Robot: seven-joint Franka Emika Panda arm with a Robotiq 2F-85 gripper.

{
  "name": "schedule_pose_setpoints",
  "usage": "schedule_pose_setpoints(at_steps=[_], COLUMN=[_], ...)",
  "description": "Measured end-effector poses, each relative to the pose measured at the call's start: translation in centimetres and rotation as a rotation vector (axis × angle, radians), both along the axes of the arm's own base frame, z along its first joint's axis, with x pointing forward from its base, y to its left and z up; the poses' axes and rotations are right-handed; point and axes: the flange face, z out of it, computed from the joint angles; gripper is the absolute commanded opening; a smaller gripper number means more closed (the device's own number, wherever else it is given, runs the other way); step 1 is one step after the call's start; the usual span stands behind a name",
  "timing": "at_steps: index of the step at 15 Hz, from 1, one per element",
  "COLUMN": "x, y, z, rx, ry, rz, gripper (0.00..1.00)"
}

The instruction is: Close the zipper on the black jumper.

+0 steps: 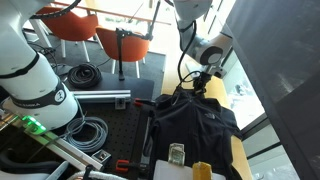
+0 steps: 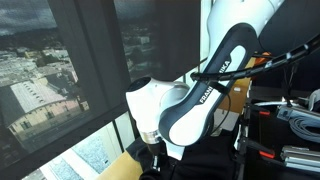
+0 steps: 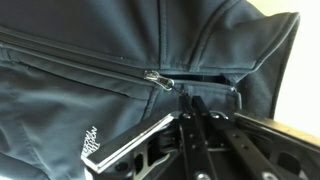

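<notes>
Cloth of the black jumper lies slack left, the zipper tab centre, my gripper just right, jaws near together though I cannot tell if gripping, so a pull may slip or bunch it.

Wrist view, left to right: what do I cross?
White logo on the black jumper → zipper pull → pincer → tan surface.
</notes>
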Motion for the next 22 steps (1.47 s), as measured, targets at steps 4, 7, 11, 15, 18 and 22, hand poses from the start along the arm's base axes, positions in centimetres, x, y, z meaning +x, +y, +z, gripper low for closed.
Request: schedule_pose_setpoints(at_steps=[4, 7, 11, 15, 18, 22], x=[0.0, -0.3, -0.6, -0.6, -0.5, -0.3], y=[1.9, 3.4, 5.5, 6.5, 6.5, 6.6], z=[-1.0, -1.4, -1.4, -1.3, -1.1, -0.9], rx=[0.021, 0.046, 0.083, 0.103, 0.108, 0.116], ry=[0.008, 0.015, 0.020, 0.020, 0.020, 0.020], rz=[0.015, 0.031, 0.058, 0.087, 0.102, 0.116], gripper=[0.02, 0.02, 0.02, 0.02, 0.02, 0.05])
